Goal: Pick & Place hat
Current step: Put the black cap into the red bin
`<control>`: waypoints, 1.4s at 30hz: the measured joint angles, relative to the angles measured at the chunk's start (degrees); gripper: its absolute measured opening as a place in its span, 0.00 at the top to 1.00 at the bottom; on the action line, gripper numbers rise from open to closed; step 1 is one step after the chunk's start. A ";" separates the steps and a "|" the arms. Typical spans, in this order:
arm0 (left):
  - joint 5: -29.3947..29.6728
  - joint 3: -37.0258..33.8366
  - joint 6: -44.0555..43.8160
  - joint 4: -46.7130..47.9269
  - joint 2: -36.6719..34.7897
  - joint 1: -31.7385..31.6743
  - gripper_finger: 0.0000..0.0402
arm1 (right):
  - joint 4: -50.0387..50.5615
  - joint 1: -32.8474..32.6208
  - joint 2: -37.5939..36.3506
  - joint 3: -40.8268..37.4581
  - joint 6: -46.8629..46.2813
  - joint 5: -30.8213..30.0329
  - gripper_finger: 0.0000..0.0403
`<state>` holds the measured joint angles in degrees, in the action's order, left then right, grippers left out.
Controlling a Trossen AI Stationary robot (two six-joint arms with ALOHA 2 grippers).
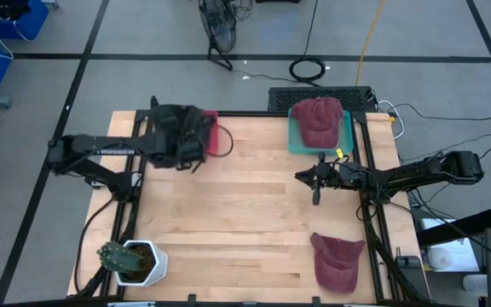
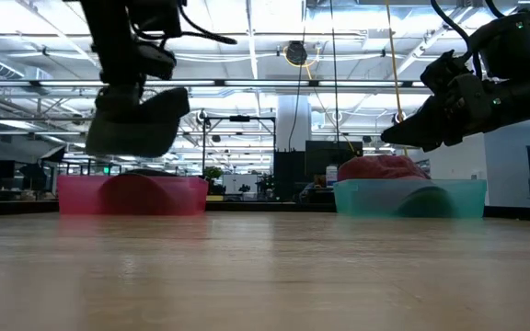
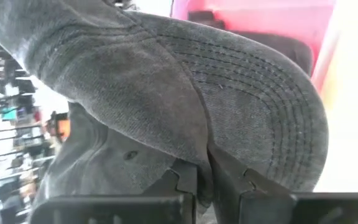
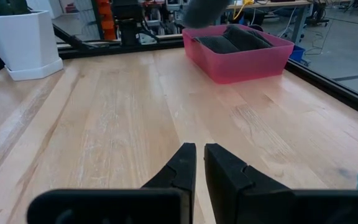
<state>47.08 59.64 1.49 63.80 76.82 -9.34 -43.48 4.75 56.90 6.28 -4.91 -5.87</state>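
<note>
A dark grey cap [image 1: 180, 132] hangs from my left gripper [image 3: 202, 173], which is shut on it over the pink bin [image 1: 222, 135] at the table's far left. In the low view the cap [image 2: 136, 119] is clear above the bin [image 2: 132, 196]. Dark hats [image 4: 232, 38] lie in the pink bin. A red cap [image 1: 318, 119] rests in the teal bin [image 1: 346, 136] at the far right; another red cap [image 1: 339, 260] lies flat on the table near the right edge. My right gripper [image 1: 315, 183], shut and empty, hovers above the table's right middle. My left gripper pinches the grey cap between its two fingers where the stitched brim meets the crown [image 3: 194, 152]. The brim [image 3: 266, 118] curves away to one side of the fingers and the crown [image 3: 104, 168] hangs on the other. The cap is lifted clear, above the pink bin.
A white pot with a cactus [image 1: 133, 260] stands at the table's near left corner. Bare wood [image 1: 228, 213] stretches across the middle of the table between the two arms. Black frame rails [image 1: 373, 213] run along the left and right edges.
</note>
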 joint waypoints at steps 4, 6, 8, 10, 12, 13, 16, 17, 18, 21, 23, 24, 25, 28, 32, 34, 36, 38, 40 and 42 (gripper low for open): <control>-7.41 0.00 6.89 -6.50 0.00 -4.49 0.98 | 0.02 0.00 0.01 0.01 0.01 0.00 0.94; -10.67 0.00 8.44 -8.14 0.00 -6.53 0.98 | 0.02 0.00 0.01 0.00 0.01 0.00 0.94; -12.30 0.00 8.97 -8.59 0.00 -8.41 0.96 | 0.07 0.00 0.00 0.00 0.02 0.00 0.94; -12.37 -0.17 8.97 -8.68 0.00 -9.98 0.92 | 0.13 0.00 0.00 0.00 0.02 0.00 0.94; -12.42 -0.76 9.02 -8.90 0.00 -11.34 0.89 | 0.20 0.00 0.00 0.00 0.23 0.00 0.94; -12.53 -1.03 9.02 -8.95 0.02 -11.90 0.88 | 0.24 0.00 0.01 0.00 0.24 0.00 0.94; -12.55 -1.80 9.04 -10.33 0.00 -12.96 0.88 | 0.24 0.00 0.00 0.00 0.39 0.00 0.94; -12.55 -2.13 9.06 -11.28 0.00 -12.99 0.88 | 0.24 0.00 0.01 0.00 0.52 -0.01 0.94; -12.56 -2.42 9.28 -12.27 0.00 -12.98 0.88 | 0.23 0.02 0.00 0.00 0.63 -0.02 0.94; -12.58 -3.19 10.52 -15.63 0.00 -12.71 0.88 | 0.22 0.00 0.00 0.00 0.63 -0.02 0.94; -12.58 -3.54 11.49 -17.15 0.00 -12.54 0.87 | 0.24 0.02 0.00 0.00 0.63 -0.02 0.94; -12.56 -3.63 12.07 -17.98 0.00 -12.42 0.87 | 0.24 0.02 0.00 0.00 0.63 -0.02 0.94; -12.56 -3.71 12.64 -18.86 0.00 -12.29 0.87 | 0.24 0.02 0.00 0.00 0.63 -0.01 0.94; -12.54 -3.72 13.25 -20.53 0.00 -11.86 0.87 | 0.22 0.02 0.00 0.00 0.63 -0.02 0.94; -12.52 -3.72 11.98 -20.80 0.00 -10.83 0.87 | 0.37 0.02 0.00 0.00 0.63 -0.01 0.94; -12.53 -3.71 10.50 -19.43 0.00 -9.36 0.87 | 0.50 0.02 0.02 0.00 0.69 0.00 0.94; -12.58 -3.06 9.83 -15.62 0.00 -7.32 0.87 | 0.51 0.02 0.01 0.00 1.04 -0.01 0.94; -13.71 -2.20 7.73 -12.52 0.00 -4.79 0.87 | 0.57 0.02 0.01 0.00 1.07 0.00 0.94; -19.52 -2.01 4.84 -11.74 -0.04 -2.07 0.87 | 0.59 0.02 0.00 0.00 1.09 -0.02 0.94; -26.40 -2.01 1.43 -11.70 -0.02 0.99 0.87 | 0.63 0.02 0.02 0.00 1.09 -0.02 0.94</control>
<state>20.68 57.63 2.92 52.10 76.79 -8.35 -42.85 4.78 56.92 6.28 -3.81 -5.89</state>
